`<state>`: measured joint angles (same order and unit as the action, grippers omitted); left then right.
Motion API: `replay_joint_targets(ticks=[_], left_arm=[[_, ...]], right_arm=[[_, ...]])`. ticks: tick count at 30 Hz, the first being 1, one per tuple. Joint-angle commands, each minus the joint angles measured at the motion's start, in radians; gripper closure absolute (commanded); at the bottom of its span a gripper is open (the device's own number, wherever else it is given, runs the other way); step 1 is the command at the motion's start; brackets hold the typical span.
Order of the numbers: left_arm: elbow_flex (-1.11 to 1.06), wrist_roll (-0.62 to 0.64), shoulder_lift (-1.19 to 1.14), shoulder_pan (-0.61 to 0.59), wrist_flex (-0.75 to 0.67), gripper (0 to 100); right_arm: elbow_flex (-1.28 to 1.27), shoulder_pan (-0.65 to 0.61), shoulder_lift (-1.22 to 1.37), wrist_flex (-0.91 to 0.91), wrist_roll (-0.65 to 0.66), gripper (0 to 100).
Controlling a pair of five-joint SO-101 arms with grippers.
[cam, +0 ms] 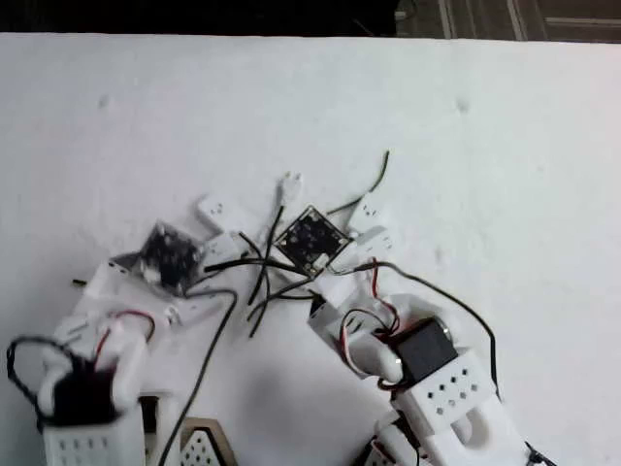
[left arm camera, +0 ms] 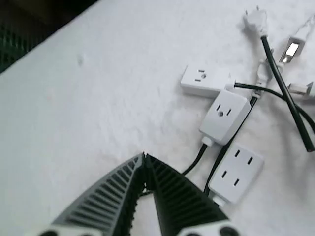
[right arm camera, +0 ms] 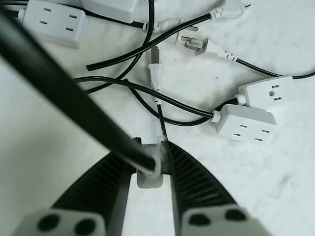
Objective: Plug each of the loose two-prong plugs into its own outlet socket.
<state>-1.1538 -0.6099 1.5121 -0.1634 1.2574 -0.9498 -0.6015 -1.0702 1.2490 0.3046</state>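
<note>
My left gripper (left arm camera: 144, 157) is shut with nothing between its dark ribbed fingers, resting low over bare table. Just beyond it lie three white outlet sockets (left arm camera: 225, 115) on black cords, and farther off a loose white two-prong plug (left arm camera: 255, 17). My right gripper (right arm camera: 153, 147) is shut on a small white plug body (right arm camera: 147, 174) with a thick black cord (right arm camera: 64, 93) running from it. Ahead of it lie a loose plug (right arm camera: 156, 73), prongs pointing away, a second plug (right arm camera: 197, 45), and two stacked sockets (right arm camera: 246, 125). In the high view the tangle sits mid-table (cam: 289, 183).
Black cords (cam: 257, 282) cross between both arms at the table's middle. The loose white two-prong plug lies at the far side of the tangle. The white table (cam: 485, 126) spreads wide behind and to the sides. Both arm bases stand at the near edge.
</note>
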Motion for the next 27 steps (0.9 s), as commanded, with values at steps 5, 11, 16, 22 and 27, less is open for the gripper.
replay_joint_targets(ticks=[5, 11, 16, 22, 27], left_arm=[[0.035, -0.034, -0.219, -0.064, -0.048, 97], [-0.049, -0.112, -0.220, -0.051, -0.054, 87], [-0.049, -0.112, -0.222, -0.054, -0.054, 88], [-0.058, -0.120, -0.223, -0.047, -0.034, 87], [-0.052, -0.176, -0.349, 0.008, 0.003, 84]], right_arm=[[0.006, 0.002, -0.008, -0.044, -0.058, 98.1], [0.008, 0.008, -0.016, -0.051, -0.144, 98.1], [0.006, 0.110, -0.016, -0.091, -0.172, 98.1], [0.000, 0.246, -0.016, -0.160, -0.253, 98.1], [0.000, 0.252, -0.016, -0.163, -0.282, 98.1]])
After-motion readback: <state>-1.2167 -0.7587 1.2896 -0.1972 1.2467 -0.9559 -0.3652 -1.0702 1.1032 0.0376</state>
